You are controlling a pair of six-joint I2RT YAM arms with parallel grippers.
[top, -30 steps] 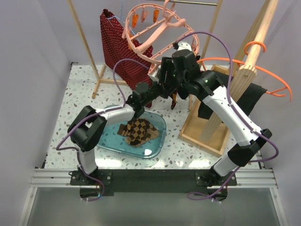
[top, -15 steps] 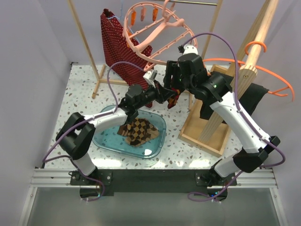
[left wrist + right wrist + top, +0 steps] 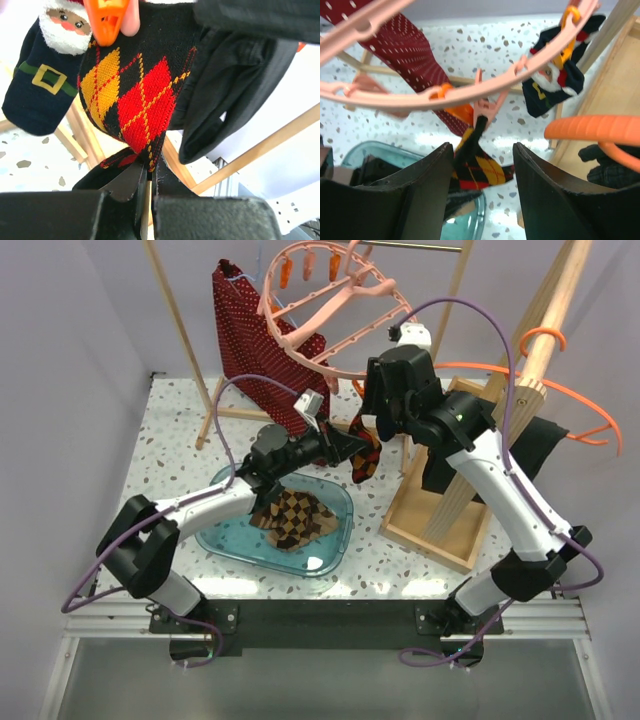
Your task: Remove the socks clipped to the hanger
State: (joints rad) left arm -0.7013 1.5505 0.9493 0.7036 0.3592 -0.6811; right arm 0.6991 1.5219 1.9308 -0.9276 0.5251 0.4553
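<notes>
Clenching the argyle sock [image 3: 145,100] low, left gripper [image 3: 148,172] views a Santa sock [image 3: 45,80] hidden from above; right gripper [image 3: 482,150] is partly open.

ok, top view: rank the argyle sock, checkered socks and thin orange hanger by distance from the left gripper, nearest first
From the left gripper:
1. argyle sock: pinched at the fingertips, just to the right.
2. checkered socks: below and left, lying in the blue tub.
3. thin orange hanger: far right of the view.
</notes>
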